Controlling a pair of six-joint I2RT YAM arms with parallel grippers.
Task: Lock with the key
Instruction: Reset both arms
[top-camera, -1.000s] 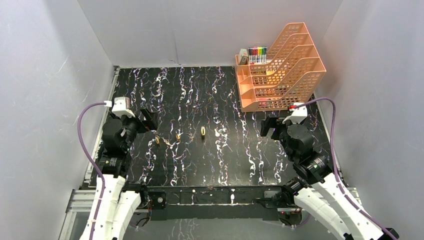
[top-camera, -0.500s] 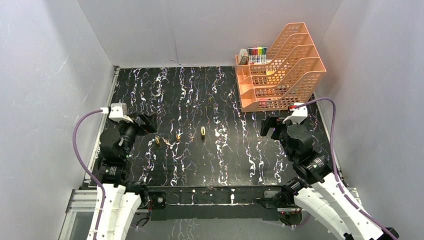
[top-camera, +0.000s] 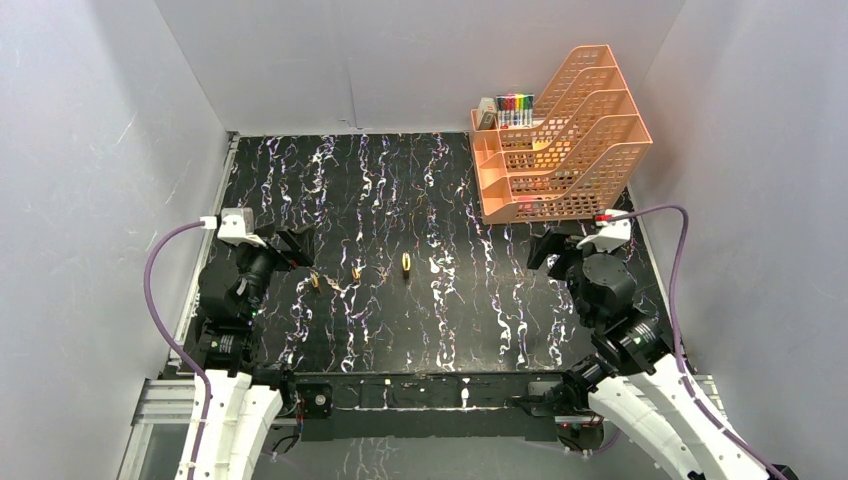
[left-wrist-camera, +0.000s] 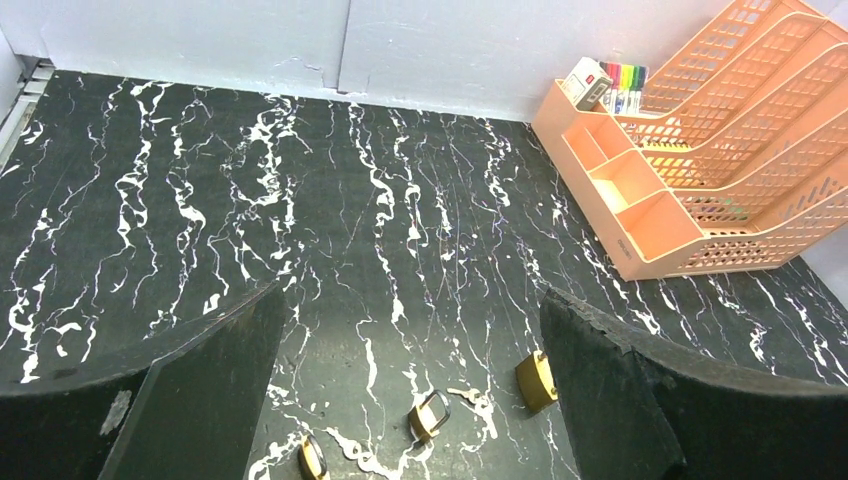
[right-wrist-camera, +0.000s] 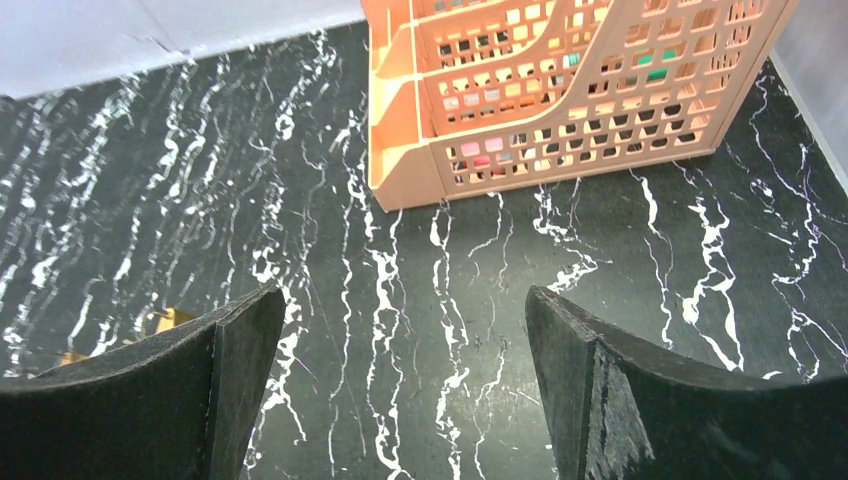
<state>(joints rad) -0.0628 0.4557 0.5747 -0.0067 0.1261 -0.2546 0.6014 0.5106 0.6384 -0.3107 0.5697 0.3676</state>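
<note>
Three brass padlocks lie in a row on the black marbled table: a left padlock (top-camera: 315, 283) (left-wrist-camera: 313, 458), a middle padlock (top-camera: 356, 273) (left-wrist-camera: 430, 415) and a right padlock (top-camera: 406, 263) (left-wrist-camera: 536, 380). A small silver key (left-wrist-camera: 467, 395) lies flat between the middle and right padlocks. My left gripper (top-camera: 295, 245) (left-wrist-camera: 410, 300) hovers open just left of and above the row, holding nothing. My right gripper (top-camera: 545, 250) (right-wrist-camera: 402, 295) stands open and empty over bare table, well to the right of the locks. A brass corner of one padlock (right-wrist-camera: 170, 318) peeks past its left finger.
A peach mesh desk organizer (top-camera: 560, 150) (right-wrist-camera: 560, 90) stands at the back right, close behind my right gripper. Coloured markers (top-camera: 515, 108) sit in its rear compartment. Grey walls enclose the table on three sides.
My left arm has barely moved. My right arm has barely moved either. Both grippers stay open; the locks and key have not moved.
</note>
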